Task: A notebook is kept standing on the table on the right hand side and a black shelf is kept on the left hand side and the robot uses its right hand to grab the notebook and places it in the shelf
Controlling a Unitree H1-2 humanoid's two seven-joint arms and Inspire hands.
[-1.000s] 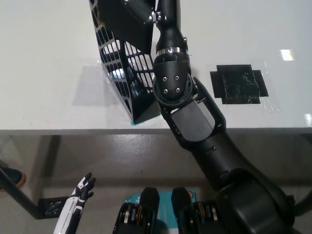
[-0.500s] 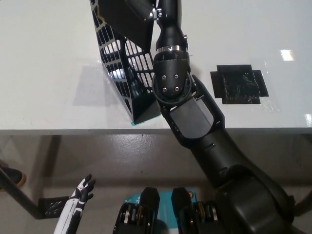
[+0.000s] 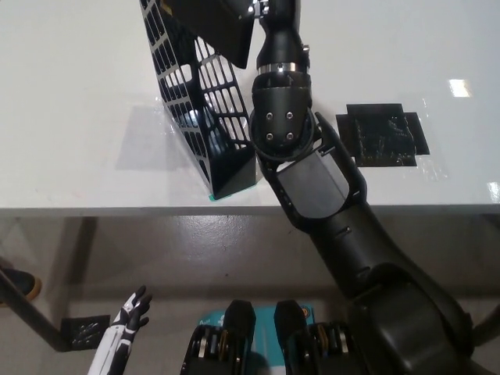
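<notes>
The black mesh shelf (image 3: 205,125) stands on the white table (image 3: 78,94), left of centre, near the front edge. My black right arm reaches up past the shelf's right side. The right hand (image 3: 262,6) is mostly cut off by the picture's top edge. A black notebook (image 3: 209,25) hangs from it, tilted, above the shelf's open top; its lower edge overlaps the upper mesh wall. The white left hand (image 3: 130,312) rests low at the lower left, below the table's edge, with its fingers spread and nothing in it.
A patch of black tape (image 3: 383,134) lies on the table to the right of my arm. A small teal mark (image 3: 212,198) sits at the shelf's front corner. The table's front edge (image 3: 117,208) crosses the picture. A table leg and a shoe (image 3: 17,283) show at the far left.
My right arm has shifted a little to the right and farther from me, carrying the notebook with it above the shelf. The left hand has sunk slightly.
</notes>
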